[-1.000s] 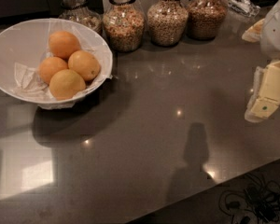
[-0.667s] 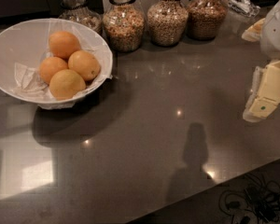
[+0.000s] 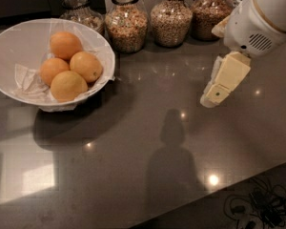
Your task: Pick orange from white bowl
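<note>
The white bowl (image 3: 19,44) with a crumpled paper lining sits at the left of the dark countertop. It holds four fruits. The orange (image 3: 65,45), round and deep orange, lies at the back of the bowl. Two paler yellow-orange fruits (image 3: 86,66) (image 3: 67,85) lie in front of it, and a smaller orange one (image 3: 53,70) at their left. My gripper (image 3: 211,96) hangs at the right, above the counter, pointing down and to the left. It is well to the right of the bowl and holds nothing that I can see.
Several glass jars of grains and nuts (image 3: 126,22) stand in a row along the back edge. The counter's front edge runs along the lower right, with cables (image 3: 257,206) on the floor beyond it.
My gripper and arm have moved left, toward the middle of the counter and closer to the bowl. The bowl and fruits have not moved.
</note>
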Controlling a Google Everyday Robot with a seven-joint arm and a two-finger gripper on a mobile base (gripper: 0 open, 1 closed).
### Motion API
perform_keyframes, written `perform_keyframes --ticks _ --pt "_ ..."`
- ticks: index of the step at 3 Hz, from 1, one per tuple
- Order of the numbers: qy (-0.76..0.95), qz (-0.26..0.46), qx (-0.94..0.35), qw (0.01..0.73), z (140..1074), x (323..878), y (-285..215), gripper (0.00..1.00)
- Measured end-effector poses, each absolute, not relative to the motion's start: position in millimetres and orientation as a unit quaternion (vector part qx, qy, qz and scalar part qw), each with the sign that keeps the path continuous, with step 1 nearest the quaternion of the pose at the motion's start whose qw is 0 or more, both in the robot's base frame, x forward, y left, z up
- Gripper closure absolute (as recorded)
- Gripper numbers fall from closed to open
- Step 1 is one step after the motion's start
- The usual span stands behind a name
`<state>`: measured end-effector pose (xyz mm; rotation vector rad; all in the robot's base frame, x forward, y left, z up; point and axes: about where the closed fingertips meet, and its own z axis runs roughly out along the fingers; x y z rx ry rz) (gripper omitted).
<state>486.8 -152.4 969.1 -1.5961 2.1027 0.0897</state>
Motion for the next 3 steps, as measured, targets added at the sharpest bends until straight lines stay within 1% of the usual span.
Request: perform_keyframes --ticks 1,2,3 --pt "0.757 0.047 -0.590 0.277 974 512 -118 0.00" --pt "0.757 0.047 -0.590 0.277 974 512 -118 0.00" --pt "0.749 0.053 -0.593 0.290 972 518 -108 0.00"
